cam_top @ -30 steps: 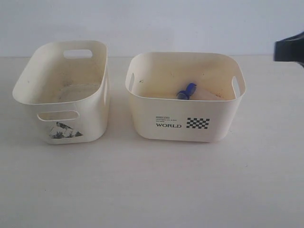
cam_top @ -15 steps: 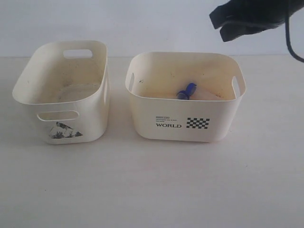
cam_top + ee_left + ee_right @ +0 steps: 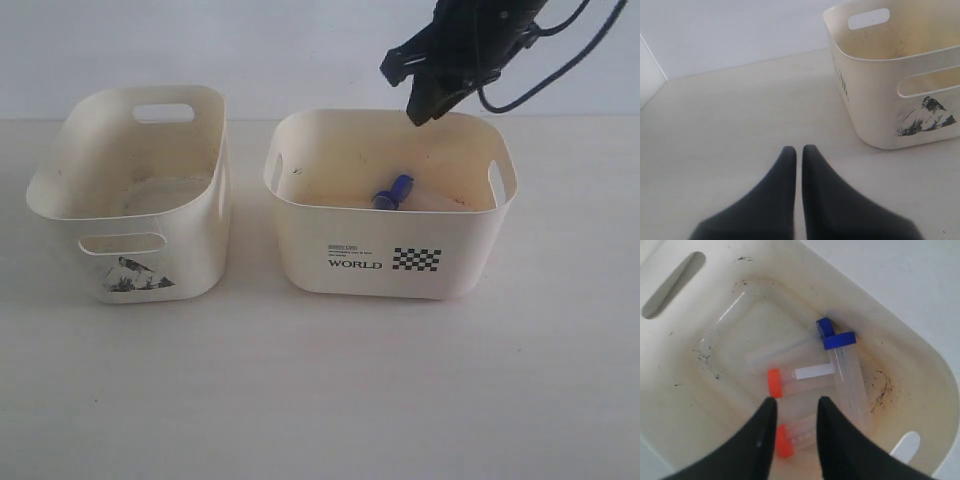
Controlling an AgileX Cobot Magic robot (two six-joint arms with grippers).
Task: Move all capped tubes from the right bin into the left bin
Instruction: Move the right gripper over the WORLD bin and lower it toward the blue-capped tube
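The right bin [image 3: 460, 265] [image 3: 790, 275] holds several capped tubes on its floor. Two have blue caps [image 3: 839, 340] [image 3: 824, 326] and two have orange-red caps [image 3: 774, 382] [image 3: 784, 440]. From outside only the blue caps [image 3: 395, 190] show. My right gripper [image 3: 402, 92] [image 3: 797, 401] hangs open over the bin's back rim, its fingers well above the tubes without touching them. The left bin [image 3: 195, 255] [image 3: 875, 100] shows no tubes inside. My left gripper [image 3: 799, 149] is shut on nothing above the table beside that bin, and it is outside the exterior view.
Both bins stand side by side on a pale table [image 3: 320, 390] with a narrow gap between them. A white wall [image 3: 300, 40] rises behind. A black cable [image 3: 560, 60] trails from the right arm above the right bin's far corner.
The right arm has swung in from the right edge, moving left and down until its gripper hangs over the right bin. The bins and tubes have not moved.
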